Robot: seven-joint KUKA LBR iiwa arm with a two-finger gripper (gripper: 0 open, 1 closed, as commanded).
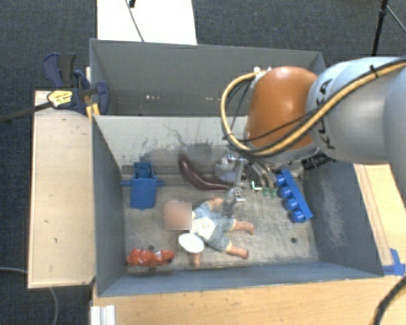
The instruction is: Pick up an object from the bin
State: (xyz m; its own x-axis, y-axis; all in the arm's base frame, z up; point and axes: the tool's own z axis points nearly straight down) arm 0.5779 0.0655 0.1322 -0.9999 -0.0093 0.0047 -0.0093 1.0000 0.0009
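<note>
My gripper [236, 196] hangs low over the middle of the bin, its tip just above the raised arm of a small doll [216, 230]. The doll lies on its back in pale blue clothes, with a white hat [191, 242] by its head and its bare legs pointing right. Just behind and left of the gripper lies a dark brown curved piece [195, 171]. To the gripper's right a blue studded building brick [293, 196] lies slanted on the floor.
A blue upright block-shaped toy [143, 185] stands near the left wall. A small red toy [149, 256] lies in the front left corner. The arm, with its orange cover and looped cables, comes in over the bin's back right.
</note>
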